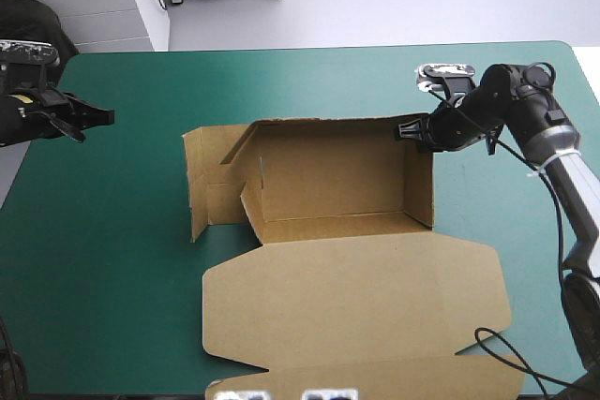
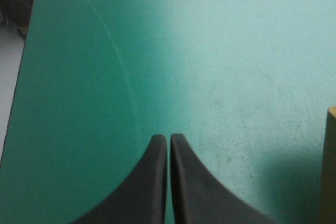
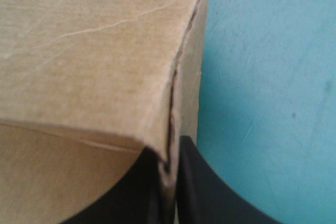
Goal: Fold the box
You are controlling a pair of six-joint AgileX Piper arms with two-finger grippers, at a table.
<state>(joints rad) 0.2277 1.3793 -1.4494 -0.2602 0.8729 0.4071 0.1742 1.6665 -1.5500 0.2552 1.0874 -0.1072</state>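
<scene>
The box [image 1: 328, 185] sits mid-table as an open tray with its lid [image 1: 356, 297] flat on the cover [image 1: 112, 231], on the side toward the robot. The far and right walls stand upright; the left side is only partly up, one flap splayed outward.

The right claw [image 1: 412, 130] is at the tray's far right corner, pinching the top edge of the board there. From its own camera the wall's edge [image 3: 94, 61] runs straight between the two fingers of the right claw [image 3: 169, 148], which are all but closed on it, with bare cover [image 3: 262, 77] beside it.

The left claw [image 1: 108, 117] hangs well apart from the box, over the table's left edge. Its fingers meet in a closed arch [image 2: 168, 137], holding nothing, with bare cover [image 2: 210, 51] ahead; a sliver of box [image 2: 331, 166] shows off to one side, clear of it
</scene>
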